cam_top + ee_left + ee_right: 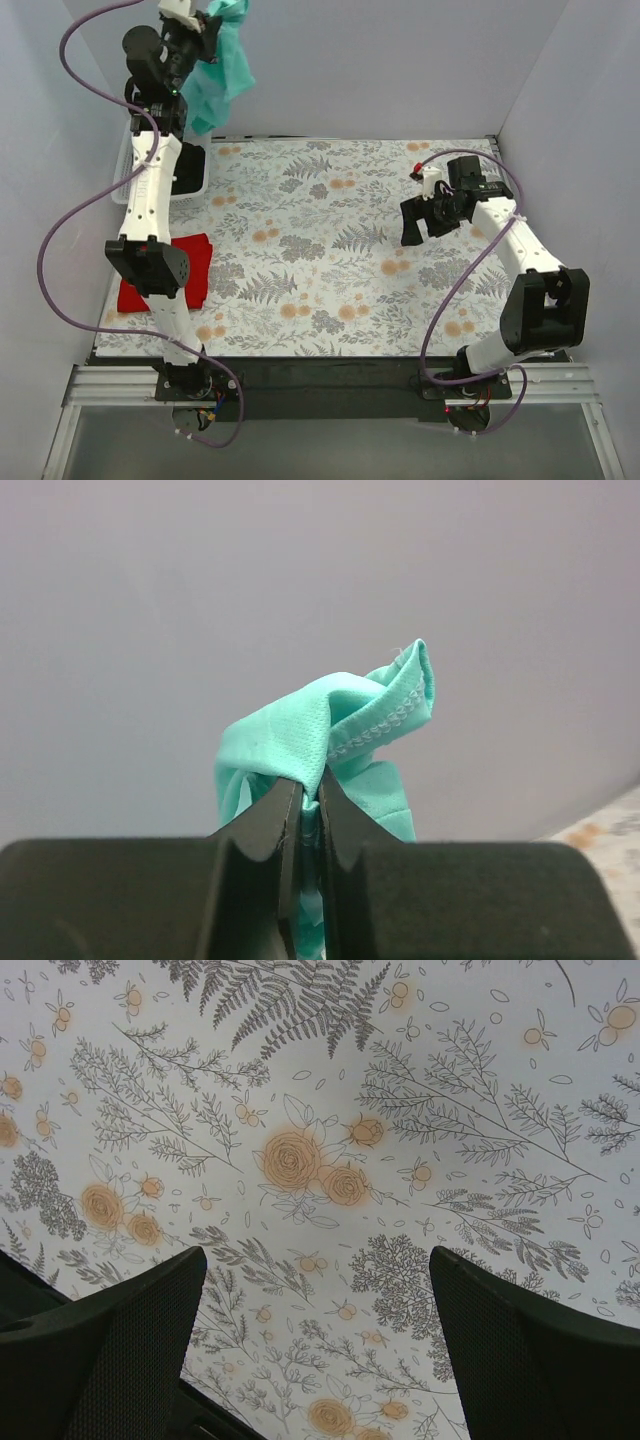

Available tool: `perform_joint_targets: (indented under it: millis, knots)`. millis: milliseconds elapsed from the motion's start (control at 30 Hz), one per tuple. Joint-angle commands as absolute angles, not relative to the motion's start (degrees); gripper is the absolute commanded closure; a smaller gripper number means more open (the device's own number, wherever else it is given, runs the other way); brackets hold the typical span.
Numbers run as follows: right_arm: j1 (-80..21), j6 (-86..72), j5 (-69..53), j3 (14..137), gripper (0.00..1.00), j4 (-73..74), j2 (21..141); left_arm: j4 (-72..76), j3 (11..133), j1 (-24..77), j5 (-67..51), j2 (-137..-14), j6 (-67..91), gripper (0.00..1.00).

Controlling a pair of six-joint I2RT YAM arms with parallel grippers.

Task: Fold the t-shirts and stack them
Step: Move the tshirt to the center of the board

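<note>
My left gripper [212, 22] is raised high at the far left and is shut on a teal t-shirt [222, 75], which hangs bunched below it against the back wall. In the left wrist view the teal t-shirt [330, 745] is pinched between the closed fingers [345, 820]. A folded red t-shirt [192, 268] lies on the table at the left edge, partly hidden by the left arm. My right gripper [420, 222] is open and empty above the floral cloth at the right; its fingers [130, 1340] stand wide apart over bare cloth.
A white basket [190, 180] stands at the far left behind the left arm. The floral tablecloth [330, 250] covers the table. Grey walls close in the back and both sides.
</note>
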State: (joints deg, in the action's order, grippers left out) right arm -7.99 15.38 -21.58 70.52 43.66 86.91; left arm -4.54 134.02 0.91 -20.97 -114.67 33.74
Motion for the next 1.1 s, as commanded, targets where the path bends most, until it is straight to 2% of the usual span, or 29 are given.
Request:
perform_joint_targets:
  millis: [0,233,367,467,600,667,767,833,867,967,1067]
  knots:
    - [-7.91,15.56,-21.10,72.95,0.02,44.12,82.89,-4.75,135.26,7.98,-22.50,-108.64,33.48,1.00]
    - [-7.82,15.64,-19.60,72.25,0.02,44.12,80.42,-4.31,139.65,20.29,-18.99,-105.38,37.35,1.00]
    - [-7.65,15.56,-19.25,72.42,0.02,44.12,80.07,-4.39,135.55,24.43,-18.02,-101.88,39.02,1.00]
    - [-7.21,15.73,-19.16,72.33,0.02,44.12,79.45,-5.53,125.97,24.79,-17.75,-97.57,44.89,1.00]
    - [-6.51,17.66,-20.39,72.25,0.02,44.65,78.05,-3.71,104.38,24.26,-24.32,-89.76,53.60,1.00]
    - [-6.33,18.45,-19.95,71.98,0.02,44.91,77.08,-1.77,88.91,23.39,-24.70,-83.69,59.31,1.00]
    - [-6.24,20.56,-19.34,70.76,0.02,45.35,76.46,-1.40,72.99,16.03,-30.31,-77.88,63.80,0.99]
    - [-6.24,22.84,-19.16,69.70,0.02,46.14,77.34,-3.77,63.52,12.50,-32.86,-74.81,63.02,0.86]
    - [-6.24,23.55,-19.16,69.61,0.02,46.58,77.87,-5.61,61.54,9.17,-31.74,-74.10,60.58,0.72]
    - [-6.33,26.79,-18.81,69.43,0.02,48.86,80.85,-15.00,59.41,1.44,-31.02,-74.70,53.91,0.65]
    - [-6.59,28.65,-18.98,68.73,0.02,49.75,83.58,-22.83,61.69,-4.02,-30.23,-76.72,49.32,0.64]
